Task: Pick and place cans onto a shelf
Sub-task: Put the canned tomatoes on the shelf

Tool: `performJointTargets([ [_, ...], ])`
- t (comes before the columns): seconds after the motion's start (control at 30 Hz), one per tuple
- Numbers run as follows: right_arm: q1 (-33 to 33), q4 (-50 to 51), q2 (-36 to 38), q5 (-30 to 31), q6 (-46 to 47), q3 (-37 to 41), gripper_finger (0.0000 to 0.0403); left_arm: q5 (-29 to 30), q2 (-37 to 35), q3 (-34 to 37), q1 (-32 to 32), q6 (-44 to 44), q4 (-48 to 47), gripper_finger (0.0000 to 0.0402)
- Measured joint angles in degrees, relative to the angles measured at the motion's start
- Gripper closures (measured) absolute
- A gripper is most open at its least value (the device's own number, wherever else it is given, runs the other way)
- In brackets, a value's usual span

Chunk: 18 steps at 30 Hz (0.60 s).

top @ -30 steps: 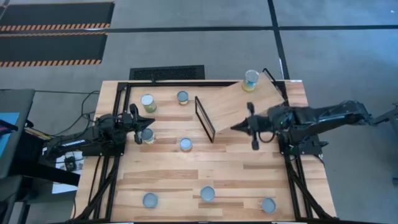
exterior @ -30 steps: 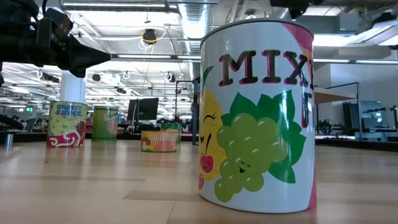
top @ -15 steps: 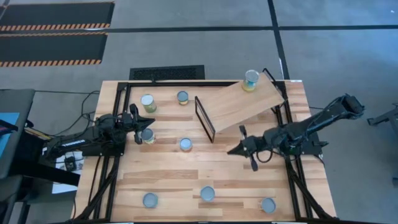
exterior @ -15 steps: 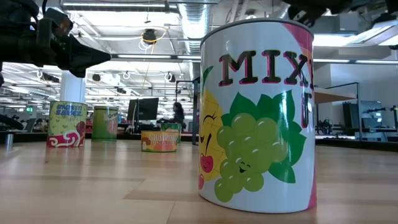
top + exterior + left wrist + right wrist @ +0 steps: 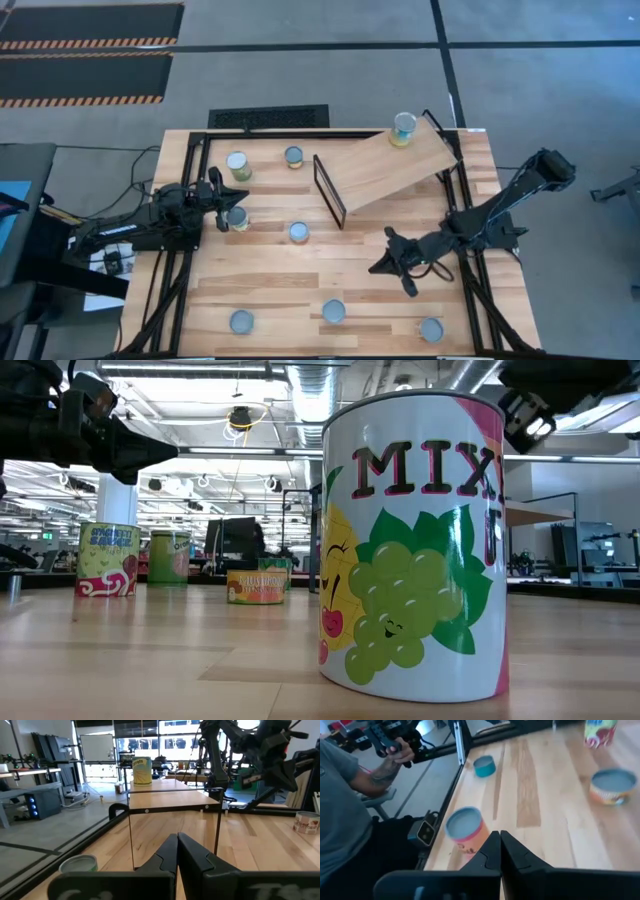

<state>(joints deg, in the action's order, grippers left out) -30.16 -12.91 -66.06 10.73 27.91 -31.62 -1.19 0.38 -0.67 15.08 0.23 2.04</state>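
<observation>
The shelf is a light wood board [image 5: 392, 163] with a black frame [image 5: 329, 190] at its left end. One can [image 5: 404, 128] stands on the board's far end. Several more cans stand on the table, among them one [image 5: 237, 218] beside my left gripper, one [image 5: 298, 232] mid-table and one [image 5: 333, 311] near the front. My left gripper [image 5: 224, 203] is shut and empty at the table's left, pointing at the frame [image 5: 175, 827]. My right gripper [image 5: 375, 270] is shut and empty over the table, near of the shelf, with a red-labelled can [image 5: 466, 827] ahead of it.
Two cans [image 5: 237, 163] [image 5: 293, 156] stand at the far left, and three [image 5: 241, 321] [image 5: 431, 329] at the near edge. The fruit-labelled can [image 5: 415, 545] fills the low view. A person's hand [image 5: 395, 755] with a controller shows beyond the table's edge.
My right gripper has gone from above the shelf board toward the table's near edge and now hangs over the bare table in front of the shelf. The cans and the shelf have kept their places.
</observation>
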Motion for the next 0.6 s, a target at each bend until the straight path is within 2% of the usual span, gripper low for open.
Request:
performJointTargets([
  [0.27, -1.54, 9.86, -0.01, -0.06, 14.18, -1.71, 0.0397, 0.03, 0.0, -0.02, 0.01, 0.11, 0.01, 0.0401],
  [0.47, -4.75, 23.92, -2.11, 0.06, 23.46, -8.11, 0.0398, 0.07, 0.0, -0.01, 0.0, 0.15, -0.02, 0.0401],
  [0.6, -7.13, 33.51, -6.47, -0.46, 31.32, -14.56, 0.0397, 0.07, 0.0, 0.01, 0.01, 0.17, -0.02, 0.0401],
])
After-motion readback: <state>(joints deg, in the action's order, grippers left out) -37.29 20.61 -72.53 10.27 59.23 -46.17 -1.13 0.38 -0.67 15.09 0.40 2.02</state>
